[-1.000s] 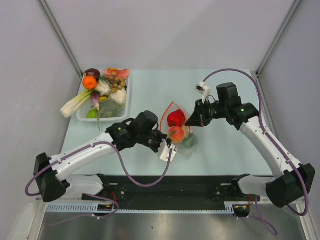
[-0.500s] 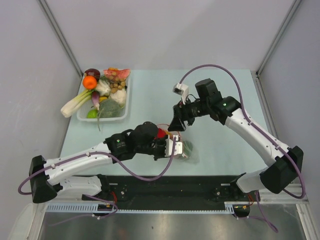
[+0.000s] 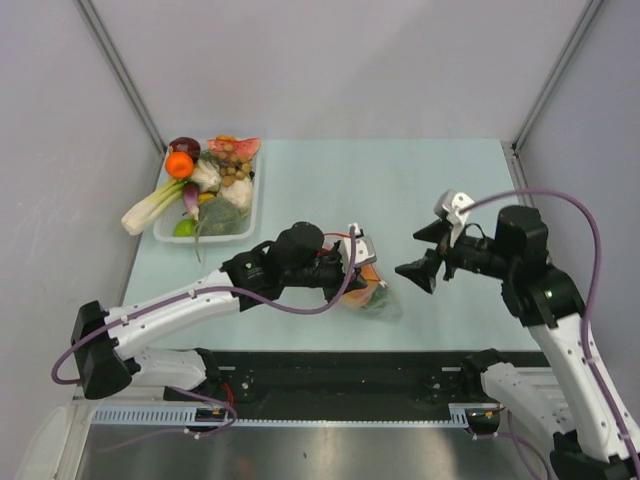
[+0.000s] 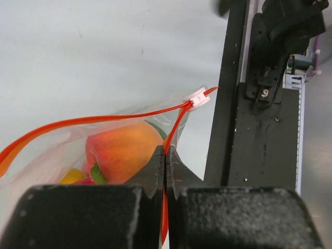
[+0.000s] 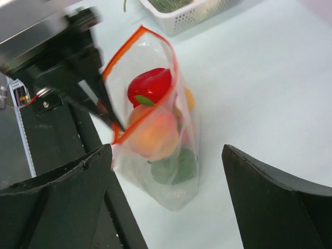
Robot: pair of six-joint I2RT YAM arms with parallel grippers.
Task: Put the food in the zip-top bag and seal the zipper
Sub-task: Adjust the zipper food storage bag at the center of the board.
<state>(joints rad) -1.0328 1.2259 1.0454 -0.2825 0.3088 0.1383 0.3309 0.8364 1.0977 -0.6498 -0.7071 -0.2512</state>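
The clear zip-top bag [image 3: 368, 290] hangs from my left gripper above the table in front of the arms. Food fills it: a red pepper [image 5: 150, 84], a peach [image 5: 153, 139] and a green piece [image 5: 174, 166]. My left gripper [image 3: 362, 266] is shut on the red-orange zipper [image 4: 104, 119], pinching the strip a little short of the white slider [image 4: 198, 98]. The peach [image 4: 122, 149] shows just behind the jaws. My right gripper [image 3: 417, 253] hangs open to the right of the bag, clear of it. In the right wrist view the bag [image 5: 171, 192] lies ahead between the wide fingers [image 5: 67, 192].
A clear tray [image 3: 163, 233] at the back left holds more toy food, with an orange [image 3: 180, 164] and a leek [image 3: 150, 207] at its left side. The black base rail [image 4: 259, 171] runs along the near table edge, close to the bag.
My right gripper has opened, let go of the bag and drawn back to the right. My left gripper has shut on the zipper strip, and the bag has shifted slightly.
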